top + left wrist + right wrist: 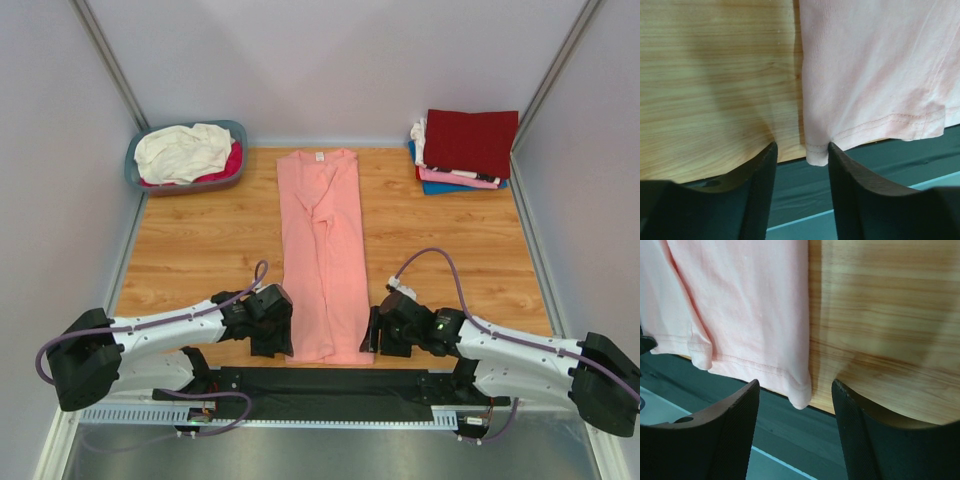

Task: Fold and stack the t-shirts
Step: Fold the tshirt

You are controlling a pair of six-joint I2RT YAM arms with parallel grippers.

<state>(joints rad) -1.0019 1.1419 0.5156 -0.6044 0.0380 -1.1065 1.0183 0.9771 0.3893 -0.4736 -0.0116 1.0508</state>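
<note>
Tee point(320, 250) lies as a long strip on the table point(200, 250), collar at 12 o'clock, hem at 6. Left hand point(801, 149) and right hand point(796, 385) both open, a hem corner between each, ungripped. Risk: shallow closing catches one layer; fold skews

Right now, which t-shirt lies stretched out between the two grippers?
The salmon-pink t-shirt, folded lengthwise mid-table; the others are in the folded stack or the basket.
</note>
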